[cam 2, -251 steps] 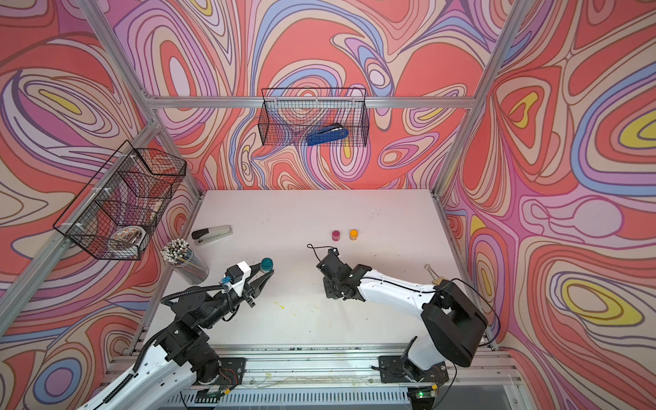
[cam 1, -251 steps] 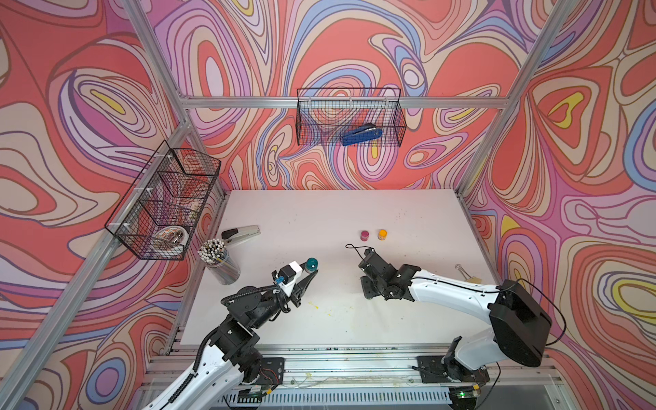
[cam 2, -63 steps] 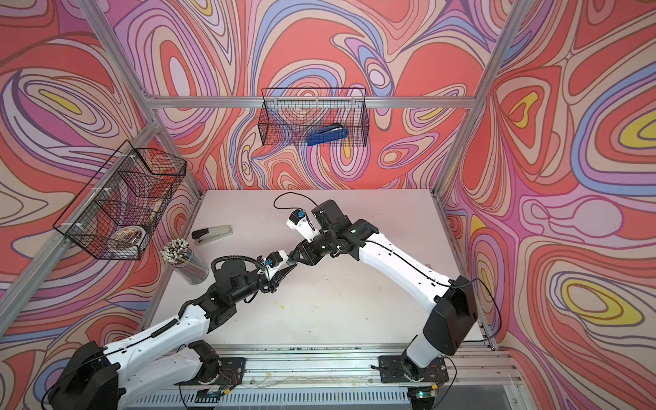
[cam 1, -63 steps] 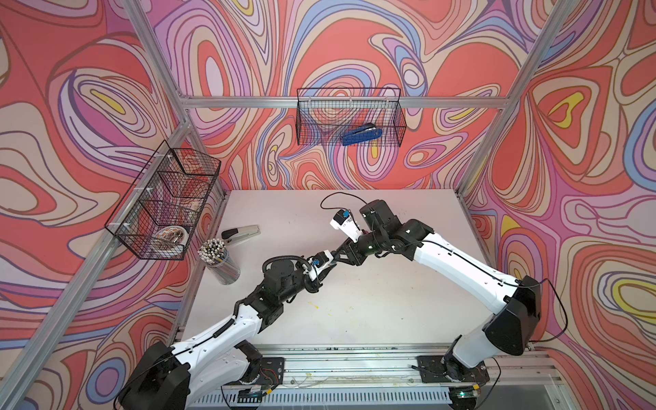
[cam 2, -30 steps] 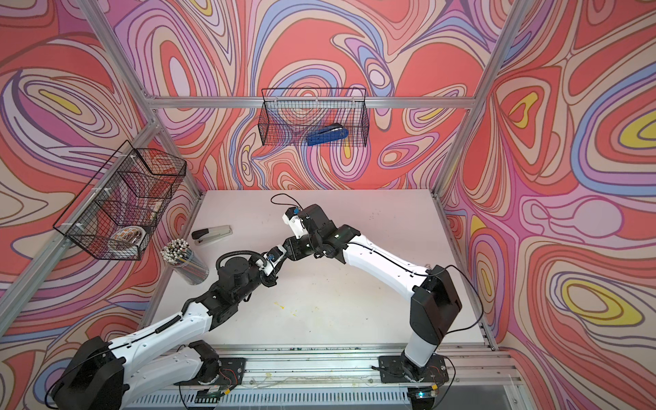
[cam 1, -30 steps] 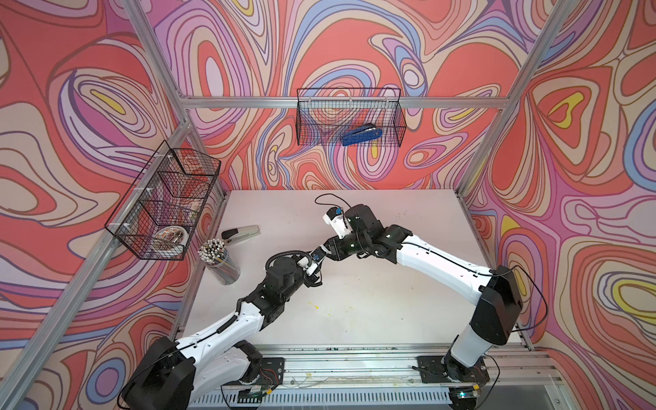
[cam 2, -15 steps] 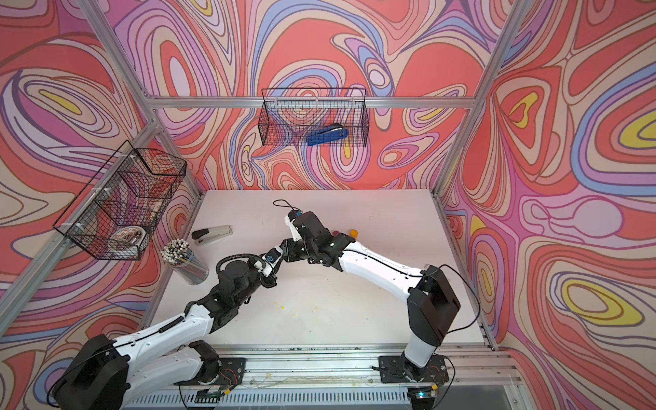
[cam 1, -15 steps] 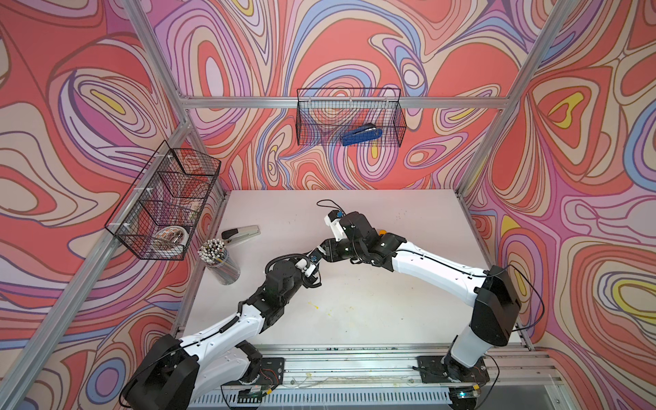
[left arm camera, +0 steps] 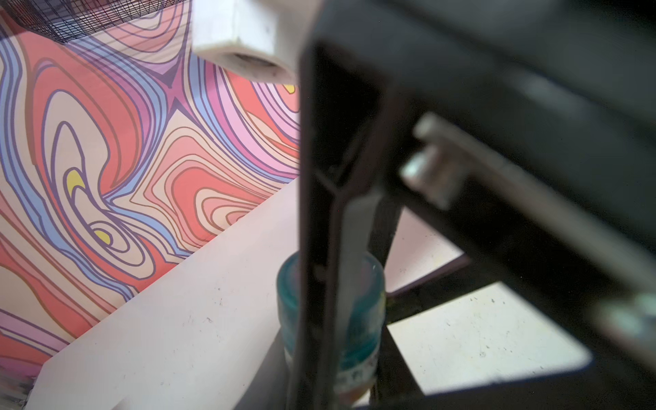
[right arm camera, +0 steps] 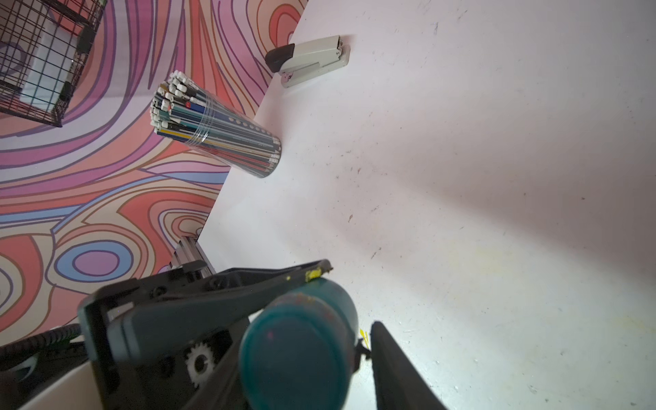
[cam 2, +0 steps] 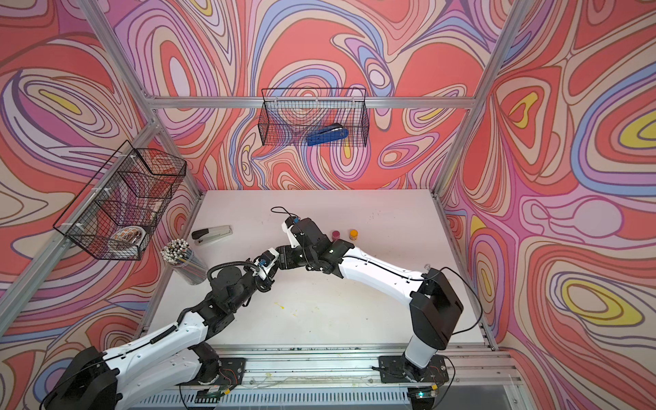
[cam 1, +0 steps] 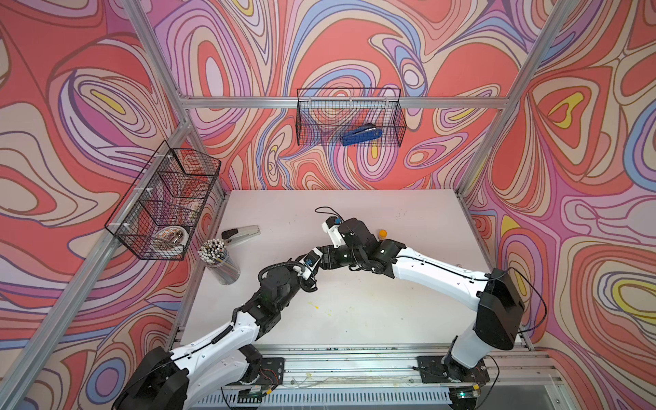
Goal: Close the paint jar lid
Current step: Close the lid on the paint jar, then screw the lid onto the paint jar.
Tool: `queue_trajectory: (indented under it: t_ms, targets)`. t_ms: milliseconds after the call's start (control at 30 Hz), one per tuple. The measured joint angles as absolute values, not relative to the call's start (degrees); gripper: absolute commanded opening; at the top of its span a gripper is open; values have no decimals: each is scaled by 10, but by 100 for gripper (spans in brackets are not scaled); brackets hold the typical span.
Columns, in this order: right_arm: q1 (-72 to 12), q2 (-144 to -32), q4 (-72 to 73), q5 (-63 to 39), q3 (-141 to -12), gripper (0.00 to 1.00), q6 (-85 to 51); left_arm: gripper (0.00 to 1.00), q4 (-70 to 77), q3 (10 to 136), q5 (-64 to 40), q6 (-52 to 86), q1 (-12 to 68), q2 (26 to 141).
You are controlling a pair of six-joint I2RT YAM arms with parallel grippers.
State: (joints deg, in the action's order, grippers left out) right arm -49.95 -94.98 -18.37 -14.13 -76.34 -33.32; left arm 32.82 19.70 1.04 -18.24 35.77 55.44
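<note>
Walls [cam 1: 355, 46] swirl coral, pink, lilac, blue, cream and yellow, outlined dark. The desk [cam 1: 372, 319] is white, flecked yellow. The jar [right arm camera: 298, 351] is teal, its lid smudged red. Toward the far edge: an orange pot [cam 1: 382, 233], a magenta pot [cam 2: 335, 234]. At the left edge, a grey stapler [cam 1: 240, 234], black-ended. The wire basket [cam 1: 319, 120] is black, holding a blue stapler [cam 1: 362, 136].

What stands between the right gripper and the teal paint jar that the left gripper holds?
Nothing visible does. The right gripper is close up to the paint jar, and the right wrist view shows its teal lid unblocked. Only the fingers of the left gripper lie along the jar's two sides.
</note>
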Motion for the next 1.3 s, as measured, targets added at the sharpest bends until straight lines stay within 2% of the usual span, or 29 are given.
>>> queue_trajectory:
  t_ms: [167,333,767,1000,1300]
  targets:
    - [-500,-929,-181,-127,-741,71,-334,27,323,197,0,-166,361,549]
    - [-503,-893,-180,-107,-712,76,-331,27,304,197,-5,-152,364,530]
    - [-503,-830,-230,-83,-668,80,-269,27,267,197,-9,-113,360,484]
    - [-497,-761,-242,-93,-688,63,-147,27,161,221,-86,-83,359,445]
    - [-481,-771,-241,-226,-720,52,-17,27,90,261,-223,-59,359,419]
